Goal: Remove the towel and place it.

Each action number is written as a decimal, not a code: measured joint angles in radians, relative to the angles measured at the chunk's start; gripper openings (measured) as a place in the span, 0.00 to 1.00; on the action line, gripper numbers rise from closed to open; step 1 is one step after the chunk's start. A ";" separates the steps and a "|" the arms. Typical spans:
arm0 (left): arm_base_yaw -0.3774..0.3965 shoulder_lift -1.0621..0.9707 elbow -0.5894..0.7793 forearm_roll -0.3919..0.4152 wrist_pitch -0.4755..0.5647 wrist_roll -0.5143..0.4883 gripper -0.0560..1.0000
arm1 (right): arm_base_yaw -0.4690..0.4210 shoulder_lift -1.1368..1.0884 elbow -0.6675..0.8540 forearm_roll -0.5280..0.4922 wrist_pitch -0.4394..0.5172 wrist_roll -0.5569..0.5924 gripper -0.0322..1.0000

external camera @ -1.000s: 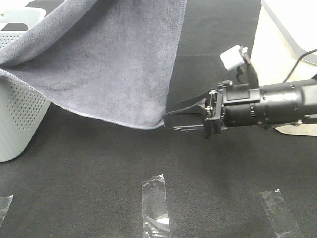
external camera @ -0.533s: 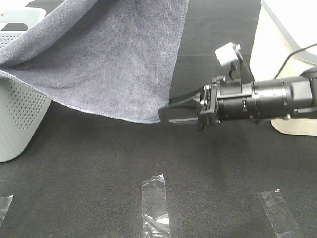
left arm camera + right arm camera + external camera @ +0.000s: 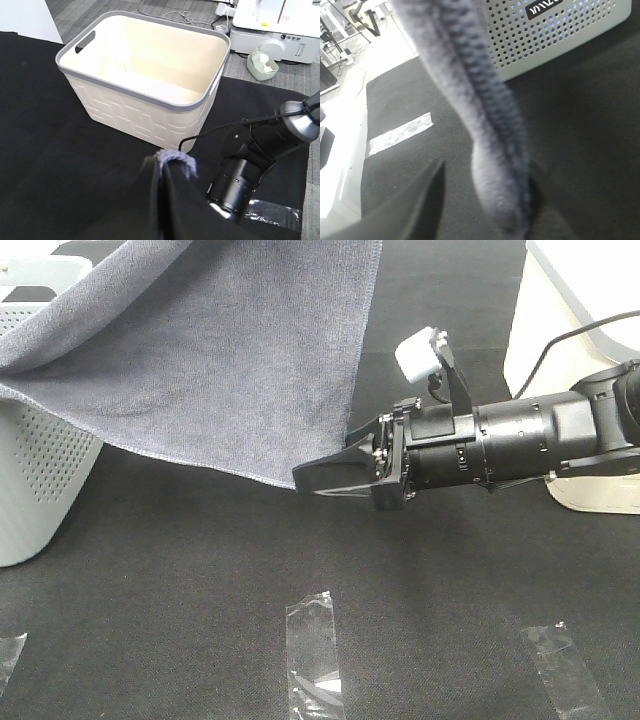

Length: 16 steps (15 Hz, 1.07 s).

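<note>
Over the left half of the black table (image 3: 200, 570), the towel (image 3: 220, 360) spreads as a broad sheet. It hangs in front of the white basket (image 3: 40, 470) and runs out of the high view at the top. Its lower hem slants from that basket down to a corner near the middle, and its right edge climbs almost straight up from there. At that corner we see the right gripper (image 3: 303, 479), reaching in level from the right on the right arm (image 3: 520, 440). Its fingers (image 3: 345, 455) taper to a narrow wedge around the hem. From its wrist view the stitched edge passes between them, and a sliver of table shows between one finger and the cloth, so the jaws do not pinch it yet. The left gripper (image 3: 161, 167) is closed tight, with a small tuft of towel pinched at its tips. Beyond it stands the cream basket (image 3: 145, 50), mouth up, near the right arm. Open table lies below the hem and toward the near edge, where flat tape strips (image 3: 315, 640) lie.
</note>
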 joint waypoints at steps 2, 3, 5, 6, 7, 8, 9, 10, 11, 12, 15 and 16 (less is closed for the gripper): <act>0.000 0.000 0.000 0.007 0.000 0.000 0.05 | 0.000 0.000 0.000 0.000 0.000 0.004 0.33; 0.000 0.000 0.000 0.026 0.000 -0.001 0.05 | 0.000 0.000 0.000 0.000 0.000 0.029 0.20; 0.000 0.000 0.000 0.068 0.000 -0.029 0.05 | 0.000 0.000 0.000 0.000 -0.001 0.083 0.03; 0.000 0.000 0.000 0.108 0.000 -0.058 0.05 | 0.000 0.000 0.000 0.000 -0.007 0.125 0.03; 0.000 0.000 0.000 0.157 0.000 -0.094 0.05 | 0.000 -0.001 0.000 0.000 -0.018 0.188 0.03; 0.000 0.000 0.000 0.223 0.000 -0.146 0.05 | 0.000 -0.009 0.000 0.000 -0.029 0.266 0.03; 0.000 0.000 0.000 0.293 0.000 -0.201 0.05 | 0.000 -0.027 0.000 -0.001 -0.050 0.345 0.03; 0.000 0.003 0.000 0.372 -0.001 -0.275 0.05 | 0.000 -0.059 0.001 -0.017 -0.082 0.432 0.03; 0.000 0.009 0.000 0.465 0.000 -0.347 0.05 | 0.000 -0.106 -0.002 -0.068 -0.128 0.543 0.03; 0.000 0.034 0.000 0.592 0.010 -0.459 0.05 | 0.000 -0.156 -0.016 -0.158 -0.183 0.681 0.03; 0.015 0.116 0.000 0.736 0.064 -0.648 0.05 | 0.000 -0.331 -0.122 -0.695 -0.339 1.281 0.03; 0.015 0.116 0.000 0.736 0.064 -0.648 0.05 | 0.000 -0.331 -0.122 -0.695 -0.339 1.281 0.03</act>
